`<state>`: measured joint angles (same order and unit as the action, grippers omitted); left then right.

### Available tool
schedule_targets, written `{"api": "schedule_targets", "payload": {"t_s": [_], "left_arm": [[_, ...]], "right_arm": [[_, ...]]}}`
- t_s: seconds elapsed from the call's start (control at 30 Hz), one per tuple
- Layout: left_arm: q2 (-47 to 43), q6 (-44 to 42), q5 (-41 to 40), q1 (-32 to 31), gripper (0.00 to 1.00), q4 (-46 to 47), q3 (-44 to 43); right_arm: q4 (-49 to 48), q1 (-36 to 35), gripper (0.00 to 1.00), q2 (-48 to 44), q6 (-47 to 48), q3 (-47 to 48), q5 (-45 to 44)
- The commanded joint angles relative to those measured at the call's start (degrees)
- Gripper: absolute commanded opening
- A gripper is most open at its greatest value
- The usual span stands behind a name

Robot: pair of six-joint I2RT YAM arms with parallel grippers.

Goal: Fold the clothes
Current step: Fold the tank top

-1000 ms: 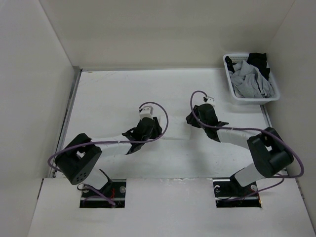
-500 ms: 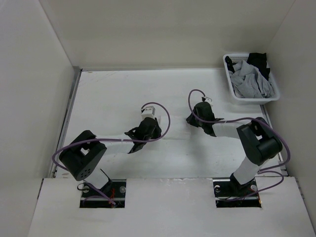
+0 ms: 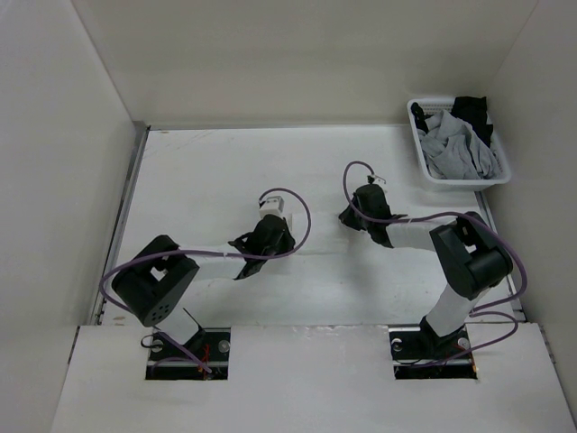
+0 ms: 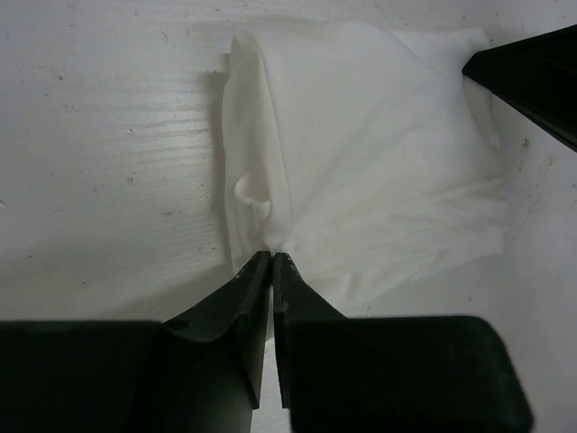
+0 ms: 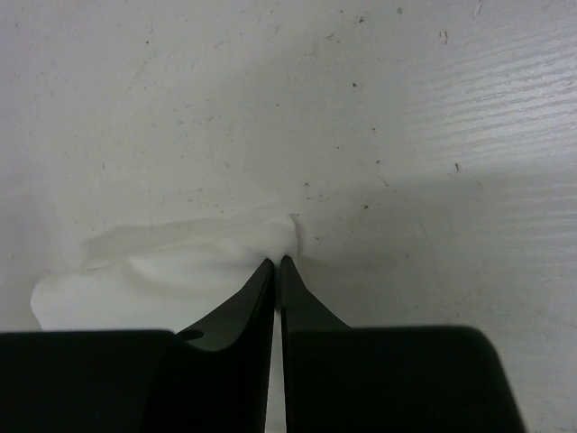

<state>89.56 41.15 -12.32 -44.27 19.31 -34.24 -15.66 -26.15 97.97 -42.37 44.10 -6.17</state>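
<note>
left wrist view: my left gripper [image 4: 271,257] is clamped on the clothes [image 4: 361,153] edge at its tips; right gripper [image 5: 277,262] likewise clamped. advise lifting both evenly, fabric taut.

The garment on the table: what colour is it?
Plain white garment, best seen in the left wrist view.

black joints [image 3: 155,290], white links [image 3: 448,314], purple cables [image 3: 309,216]
</note>
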Motion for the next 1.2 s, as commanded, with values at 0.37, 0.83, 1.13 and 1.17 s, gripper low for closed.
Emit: {"api": "schedule_targets", "payload": {"t_s": [0.37,0.83,1.13,1.17], "left_arm": [[-5.7,6.6,3.2,1.2,0.06,2.3,5.6],[-22.5,4.7,-1.5,2.4,0.36,-2.7,11.1],[-32.8,0.2,-5.1,8.9,0.42,-16.2,10.8],[-34.0,-0.1,-4.9,9.9,0.41,-16.8,11.2]], "right_arm": [[-5.3,1.0,0.10,-2.2,-1.6,-2.1,-0.2],[-1.0,0.2,0.42,-24.6,0.8,-7.9,-0.5],[2.6,-0.3,0.45,-50.8,0.1,-23.7,-8.0],[3.1,0.4,0.46,-53.0,0.0,-25.3,-9.2]]}}
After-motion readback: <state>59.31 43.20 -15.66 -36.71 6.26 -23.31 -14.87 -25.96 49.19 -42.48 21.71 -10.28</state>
